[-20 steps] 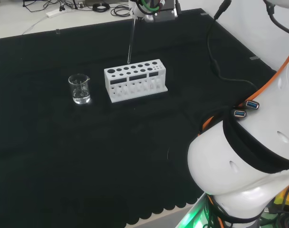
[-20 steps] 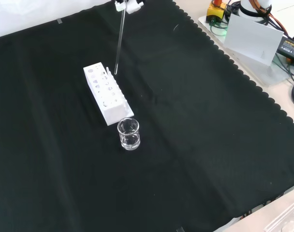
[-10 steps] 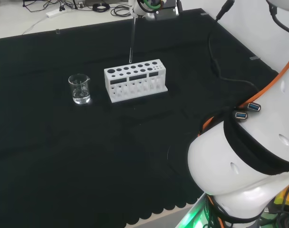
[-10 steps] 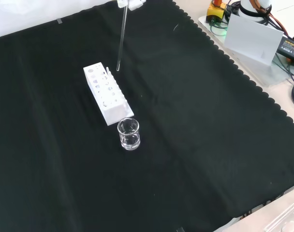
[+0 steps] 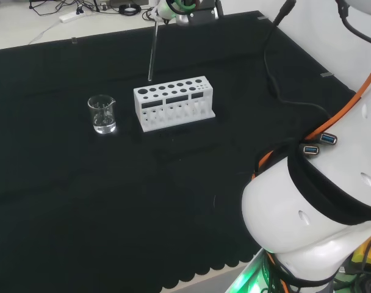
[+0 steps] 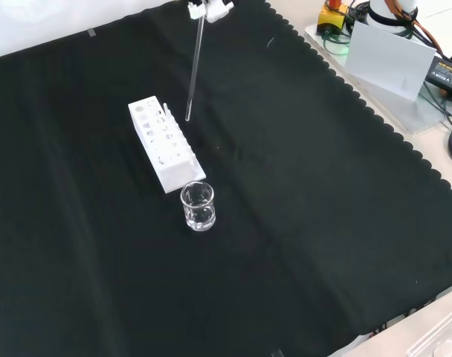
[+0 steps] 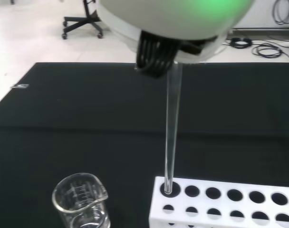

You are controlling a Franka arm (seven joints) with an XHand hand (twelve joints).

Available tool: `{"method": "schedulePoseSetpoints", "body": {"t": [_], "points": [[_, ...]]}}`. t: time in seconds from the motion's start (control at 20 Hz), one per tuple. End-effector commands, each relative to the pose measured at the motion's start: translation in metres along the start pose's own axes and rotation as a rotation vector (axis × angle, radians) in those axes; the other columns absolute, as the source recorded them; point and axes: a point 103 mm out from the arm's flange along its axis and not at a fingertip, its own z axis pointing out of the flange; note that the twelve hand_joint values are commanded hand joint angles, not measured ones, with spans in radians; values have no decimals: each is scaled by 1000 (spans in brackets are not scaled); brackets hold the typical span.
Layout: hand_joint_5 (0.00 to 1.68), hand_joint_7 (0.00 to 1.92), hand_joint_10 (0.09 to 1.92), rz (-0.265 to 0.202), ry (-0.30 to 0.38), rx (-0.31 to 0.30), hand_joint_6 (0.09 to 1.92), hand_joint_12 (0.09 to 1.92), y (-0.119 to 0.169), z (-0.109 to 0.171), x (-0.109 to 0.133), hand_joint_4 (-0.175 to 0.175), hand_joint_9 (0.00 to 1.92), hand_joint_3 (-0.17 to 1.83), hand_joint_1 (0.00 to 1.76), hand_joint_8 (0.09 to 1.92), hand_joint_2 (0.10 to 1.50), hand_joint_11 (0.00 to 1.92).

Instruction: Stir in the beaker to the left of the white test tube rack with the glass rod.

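The hand (image 5: 173, 6) hangs at the far edge of the cloth, shut on the top of a thin glass rod (image 5: 152, 52) that points straight down. The rod's tip hovers over the left end of the white test tube rack (image 5: 173, 102) in the head view. A clear beaker (image 5: 103, 115) with a little liquid stands left of the rack. In the front view the hand (image 6: 210, 9) holds the rod (image 6: 194, 71) just right of the rack (image 6: 165, 145), with the beaker (image 6: 198, 207) nearer. In the wrist view the rod (image 7: 171, 128) ends over the rack's (image 7: 225, 206) end hole beside the beaker (image 7: 81, 204).
The arm's own white links (image 5: 320, 201) stand at the head view's right, and a black cable (image 5: 274, 73) lies across the cloth behind them. A white box and electronics (image 6: 382, 44) sit off the cloth's scalloped edge at the front view's upper right.
The hand has carried the rod left in the head view, from above the rack's middle to its left end, toward the beaker. Rack and beaker have not moved.
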Motion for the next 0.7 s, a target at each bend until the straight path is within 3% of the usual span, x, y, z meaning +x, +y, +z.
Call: {"method": "schedulePoseSetpoints", "body": {"t": [0.05, 0.7], "points": [[1389, 1292, 762, -72, 28, -9, 266, 556, 8, -9, 23, -175, 1650, 820, 1332, 977, 564, 1683], [1393, 1294, 760, -185, 20, 34, 259, 557, 38, 4, 69, -175, 1650, 822, 1333, 975, 563, 1682]]}}
